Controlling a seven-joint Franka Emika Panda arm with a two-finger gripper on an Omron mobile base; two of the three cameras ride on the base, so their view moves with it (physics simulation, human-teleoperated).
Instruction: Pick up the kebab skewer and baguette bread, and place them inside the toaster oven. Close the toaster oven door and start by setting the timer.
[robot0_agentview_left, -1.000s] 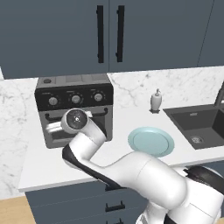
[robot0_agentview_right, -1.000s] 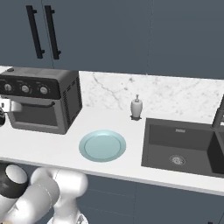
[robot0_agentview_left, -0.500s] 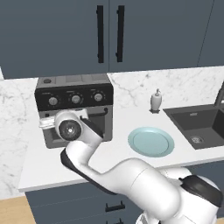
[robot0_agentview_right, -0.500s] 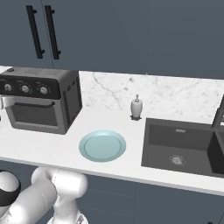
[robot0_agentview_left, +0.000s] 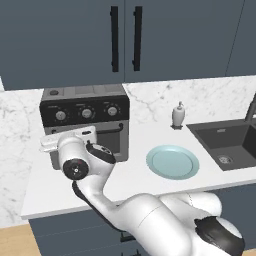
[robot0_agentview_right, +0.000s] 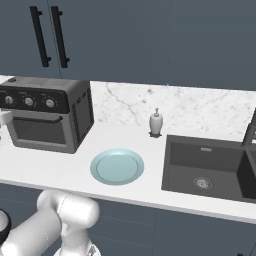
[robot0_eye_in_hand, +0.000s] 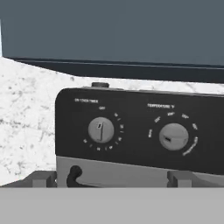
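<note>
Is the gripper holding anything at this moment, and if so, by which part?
Nothing is held. The gripper is open, its fingertips spread wide with only the toaster oven panel and its left and middle knobs ahead of them.

The white marble counter (robot0_agentview_right: 65, 170) carries 3 things: the toaster oven (robot0_agentview_right: 47, 120) at its left, a light blue plate (robot0_agentview_right: 117, 166) just right of the oven, and a small soap bottle (robot0_agentview_right: 156, 122) farther right, by the wall.

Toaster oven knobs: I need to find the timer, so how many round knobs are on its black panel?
3, in a row across the black panel of the toaster oven: left knob, middle knob, right knob. None seems hidden.
</note>
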